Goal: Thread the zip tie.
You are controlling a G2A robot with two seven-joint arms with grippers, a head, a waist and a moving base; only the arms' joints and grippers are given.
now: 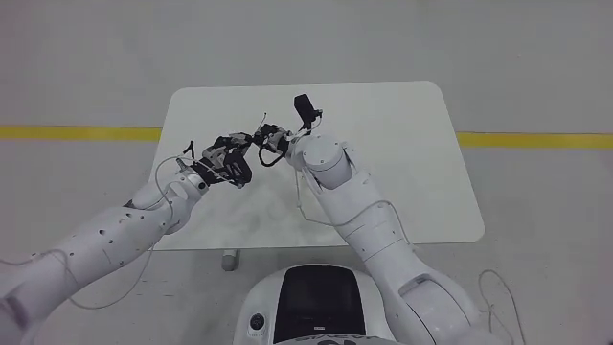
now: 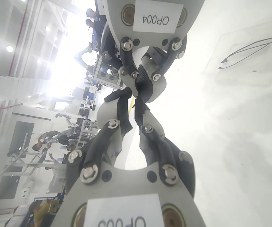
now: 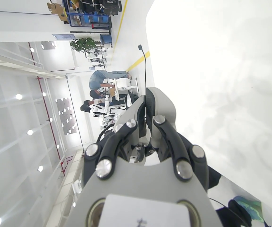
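top view: left gripper (image 1: pixel 228 159) and right gripper (image 1: pixel 271 142) meet tip to tip over the table (image 1: pixel 402 153), left of centre.
left wrist view: can't tell if the left one's gripping anything. two spare ties (image 2: pixel 249 48) lie on the table.
right wrist view: right gripper's clamped on one zip tie (image 3: pixel 145 72). guessing it's a handover, and next needs the left gripper to close on the tie and the right one to open.

Showing a left arm (image 1: pixel 105 240) and right arm (image 1: pixel 374 220) in glossy white rounded shells, with thin pale cables (image 1: pixel 303 201) looping loose alongside. Showing a dark panel (image 1: pixel 316 305) sunk in the white torso (image 1: pixel 263 297). Carrying grey bodies on the left gripper (image 2: pixel 131 108) and right gripper (image 3: pixel 146 100), with black curved links (image 3: pixel 171 133), round silver screws (image 3: pixel 104 166), brass discs (image 2: pixel 129 12) and a white label (image 2: pixel 158 18) with dark print.
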